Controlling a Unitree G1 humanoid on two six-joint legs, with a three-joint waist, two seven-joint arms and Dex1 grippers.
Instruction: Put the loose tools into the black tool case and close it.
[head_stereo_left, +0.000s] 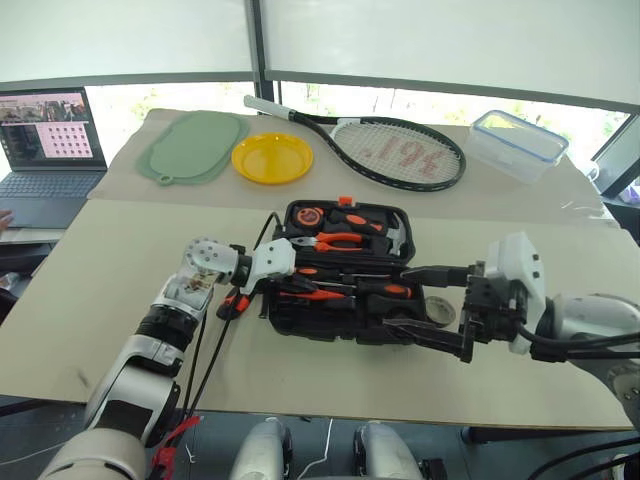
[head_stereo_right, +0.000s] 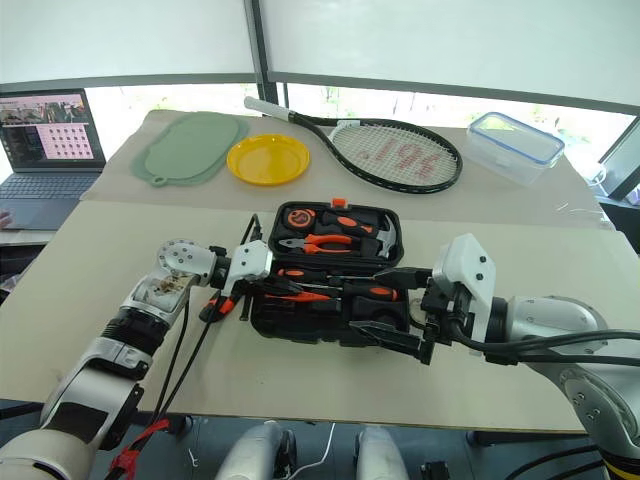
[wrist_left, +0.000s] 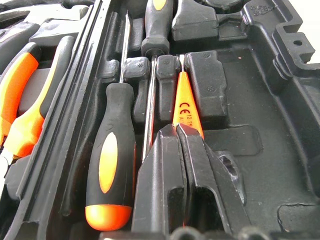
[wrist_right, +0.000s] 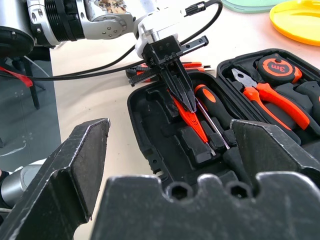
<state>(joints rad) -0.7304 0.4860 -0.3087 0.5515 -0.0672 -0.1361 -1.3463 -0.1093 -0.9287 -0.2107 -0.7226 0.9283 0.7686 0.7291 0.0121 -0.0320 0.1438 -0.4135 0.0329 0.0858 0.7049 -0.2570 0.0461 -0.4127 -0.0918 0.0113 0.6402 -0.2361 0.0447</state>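
The black tool case (head_stereo_left: 283, 322) lies open in the middle of the table. Its near half holds two black-and-orange screwdrivers (wrist_left: 110, 170) (wrist_left: 157, 20) and the orange tester screwdriver (wrist_left: 184, 102). My left gripper (wrist_left: 180, 127) is shut, its tips lying on the tester in its recess (wrist_right: 192, 109). A black-and-orange utility knife (head_stereo_left: 235, 302) lies on the table left of the case, under my left wrist. The small grey tape roll (head_stereo_left: 440, 311) sits right of the case. My right gripper (head_stereo_left: 395, 298) hovers open over the case's right end, holding nothing.
The case's far half holds pliers (head_stereo_left: 335, 241), a hammer (head_stereo_left: 392, 236) and a tape measure (head_stereo_left: 309, 215). Behind it lie a racket (head_stereo_left: 400, 150), a yellow plate (head_stereo_left: 272, 157), a green mat (head_stereo_left: 193, 146) and a clear box (head_stereo_left: 518, 144). A laptop (head_stereo_left: 50, 140) stands far left.
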